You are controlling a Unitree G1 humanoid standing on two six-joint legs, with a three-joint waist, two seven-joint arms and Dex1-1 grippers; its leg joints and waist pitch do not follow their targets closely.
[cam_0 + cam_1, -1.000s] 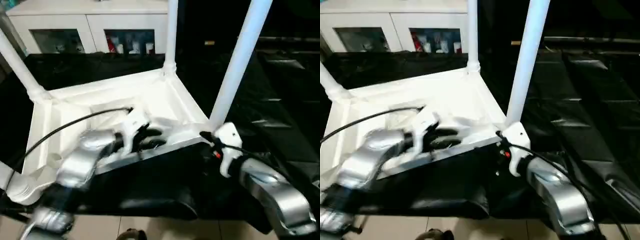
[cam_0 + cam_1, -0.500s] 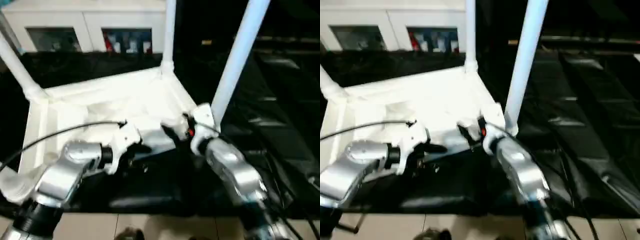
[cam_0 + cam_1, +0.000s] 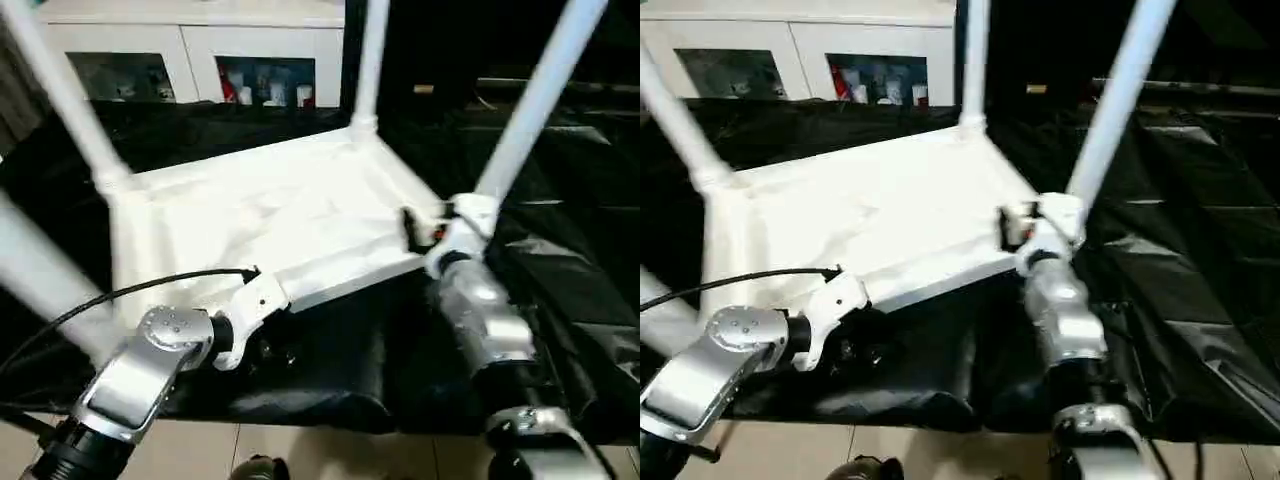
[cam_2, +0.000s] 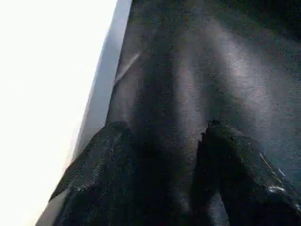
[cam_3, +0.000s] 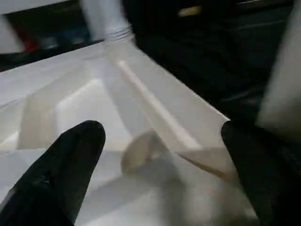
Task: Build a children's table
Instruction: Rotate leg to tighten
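**Upside-down table, four legs up — my right pincer is moving it**

The children's table lies top-down on the black-draped surface, ribbed underside facing up, with white legs rising from its corners; the near right leg stands just beside my right wrist. Behind it sits a white cabinet with glass fronts.

My right pincer straddles the rim at the near right corner with its fingers spread wide, the white frame between them — a round socket shows below. My left pincer sits low by the table's near edge, fingers apart over the black cloth, empty.

What worries me: I judge the legs may not all be screwed home. If my right forearm brushes that near leg, it could lean or work loose. The cloth is slick and creased, so a push on the rim might slide the whole table away from me.
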